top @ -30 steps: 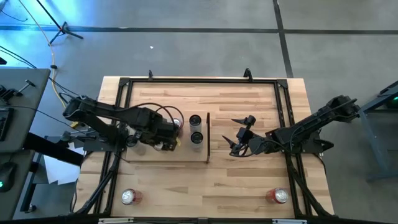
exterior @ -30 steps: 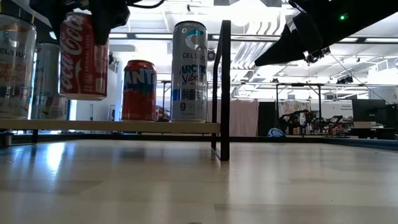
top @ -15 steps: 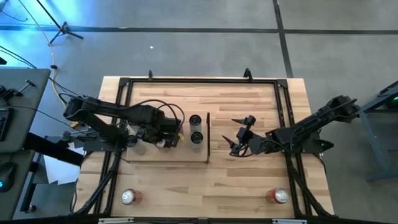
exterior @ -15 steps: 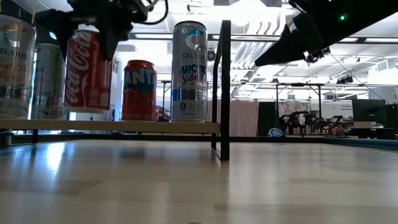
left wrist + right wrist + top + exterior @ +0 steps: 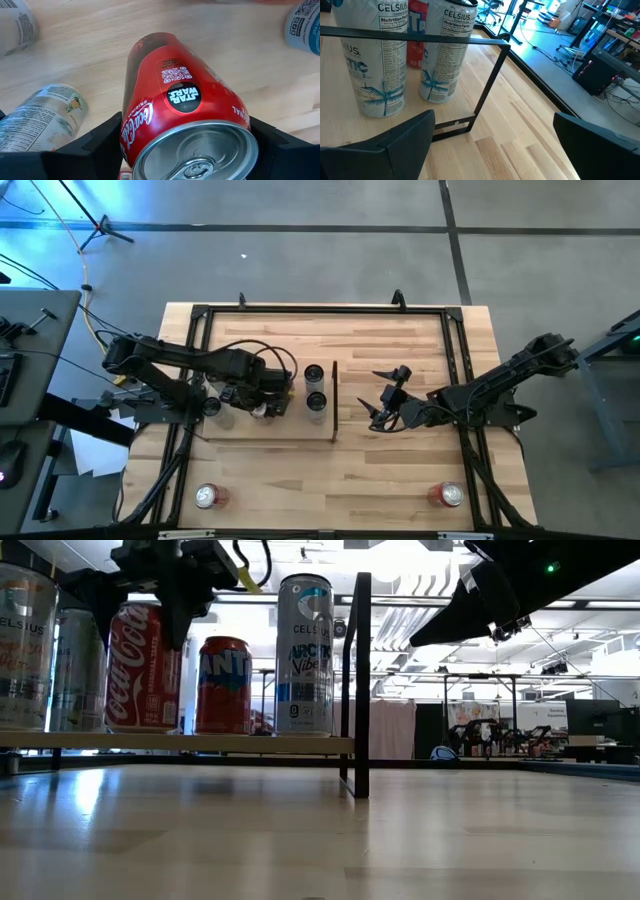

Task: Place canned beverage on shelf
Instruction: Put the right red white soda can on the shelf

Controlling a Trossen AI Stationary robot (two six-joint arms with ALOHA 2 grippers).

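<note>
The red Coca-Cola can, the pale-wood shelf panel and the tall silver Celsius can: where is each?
Red Coca-Cola can (image 5: 140, 670): low view, on its printed side.
Pale-wood shelf panel (image 5: 250, 744): low view, on its front edge.
Tall silver Celsius can (image 5: 305, 655): low view, on its label.

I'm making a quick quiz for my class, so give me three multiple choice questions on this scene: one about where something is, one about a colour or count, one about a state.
1. Where is the left gripper?
A. over the shelf
B. at the table's front edge
C. off the table

2. What colour is the can it holds?
A. blue
B. red
C. green

3. How do the right gripper's fingers stand?
A. shut on a can
B. shut, empty
C. open, empty

Answers:
1 A: the high view shows it above the shelf.
2 B: the Coca-Cola can is red.
3 C: the right gripper hovers open beside the shelf, holding nothing.
</note>
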